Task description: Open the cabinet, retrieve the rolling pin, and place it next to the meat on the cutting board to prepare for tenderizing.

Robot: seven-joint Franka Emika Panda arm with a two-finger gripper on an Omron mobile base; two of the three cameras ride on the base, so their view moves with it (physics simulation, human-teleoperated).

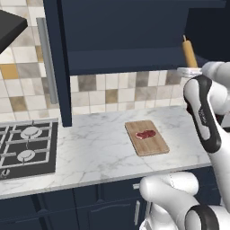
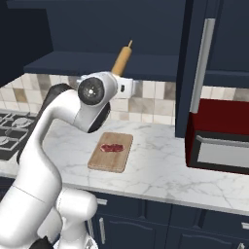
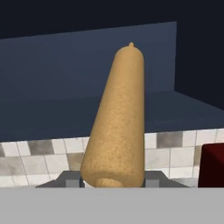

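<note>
Gripper (image 3: 113,183) clamped on slim tan speckled wooden rolling pin (image 3: 118,118), raised before open dark navy flat-doored cabinet (image 1: 121,31). Below, on white marbled counter (image 1: 94,148): rounded rectangular light-brown wooden cutting board (image 1: 152,144) bearing small flat red marbled meat (image 1: 145,134).

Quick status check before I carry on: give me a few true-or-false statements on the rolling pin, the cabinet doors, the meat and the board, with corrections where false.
1. The pincer is shut on the rolling pin. True.
2. The rolling pin lies on the cutting board. False: it is held up in the air in front of the open cabinet, pointing up and away from the hand.
3. The meat lies on the cutting board. True.
4. Both cabinet doors are closed. False: they stand swung open, with the dark inside in sight.
5. The cutting board sits on the stove. False: it sits on the marble counter, to the right of the stove in the left base view.
</note>
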